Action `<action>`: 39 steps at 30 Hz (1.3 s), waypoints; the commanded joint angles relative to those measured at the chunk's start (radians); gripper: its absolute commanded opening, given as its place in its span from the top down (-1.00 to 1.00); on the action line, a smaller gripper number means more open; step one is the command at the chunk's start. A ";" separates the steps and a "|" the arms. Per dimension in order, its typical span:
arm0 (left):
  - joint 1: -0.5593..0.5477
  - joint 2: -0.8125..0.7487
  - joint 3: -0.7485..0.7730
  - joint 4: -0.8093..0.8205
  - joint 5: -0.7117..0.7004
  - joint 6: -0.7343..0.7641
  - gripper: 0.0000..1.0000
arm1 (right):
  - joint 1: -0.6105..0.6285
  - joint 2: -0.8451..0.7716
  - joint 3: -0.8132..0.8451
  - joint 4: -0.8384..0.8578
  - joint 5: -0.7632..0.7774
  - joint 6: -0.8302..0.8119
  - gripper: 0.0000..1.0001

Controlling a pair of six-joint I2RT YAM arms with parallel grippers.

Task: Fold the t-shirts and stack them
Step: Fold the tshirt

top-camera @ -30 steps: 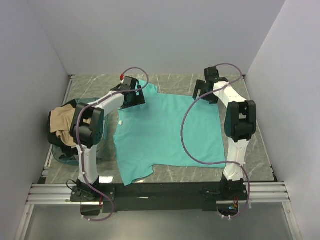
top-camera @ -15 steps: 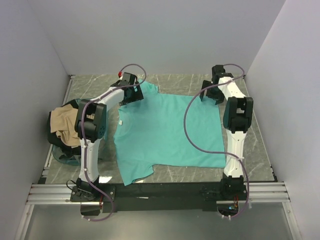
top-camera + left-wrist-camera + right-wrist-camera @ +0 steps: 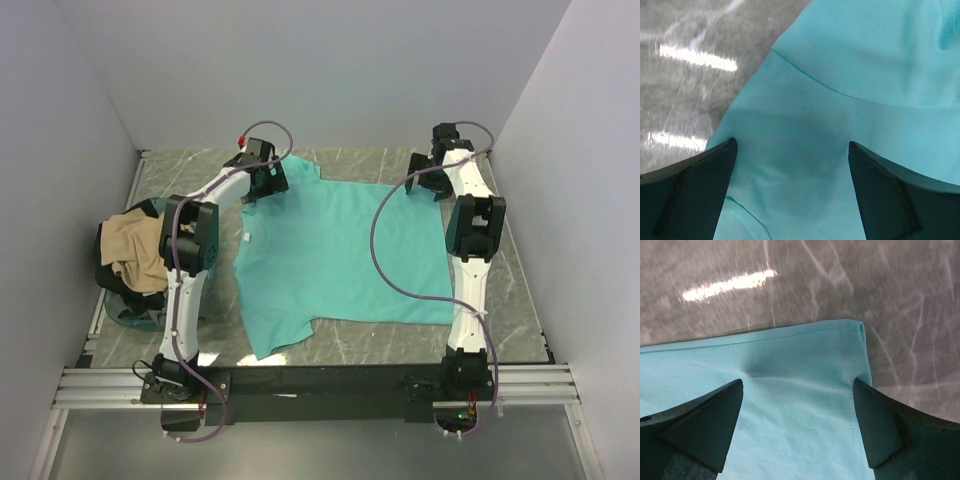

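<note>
teal t-shirt (image 3: pixel 340 255) spread flat on marble table (image 3: pixel 520 290), white neck label (image 3: pixel 243 237) at its left edge. left gripper (image 3: pixel 791 145) over shirt's far-left sleeve seam, jaws spread wide, cloth loose between them, nothing pinched. right gripper (image 3: pixel 797 384) over shirt's far-right hem corner, jaws likewise parted, unclenched. paired stance at both far corners likely sets up even grab for first fold. tan t-shirt (image 3: pixel 135 250) heaped on dark shirts (image 3: pixel 108 272) in tub (image 3: pixel 130 318), left of teal shirt, awaiting turn.
</note>
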 commanded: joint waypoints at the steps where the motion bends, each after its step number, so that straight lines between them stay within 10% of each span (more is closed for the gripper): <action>1: 0.012 0.066 0.077 -0.047 0.032 0.008 -0.99 | -0.013 0.083 0.048 -0.022 -0.007 -0.032 -0.93; 17: 0.018 -0.076 0.144 -0.036 0.061 0.014 -0.99 | -0.019 -0.183 -0.112 0.128 0.046 0.001 -0.96; 39: -0.270 -0.954 -0.771 0.003 -0.169 -0.214 -0.99 | 0.248 -1.249 -1.235 0.409 0.284 0.287 -0.96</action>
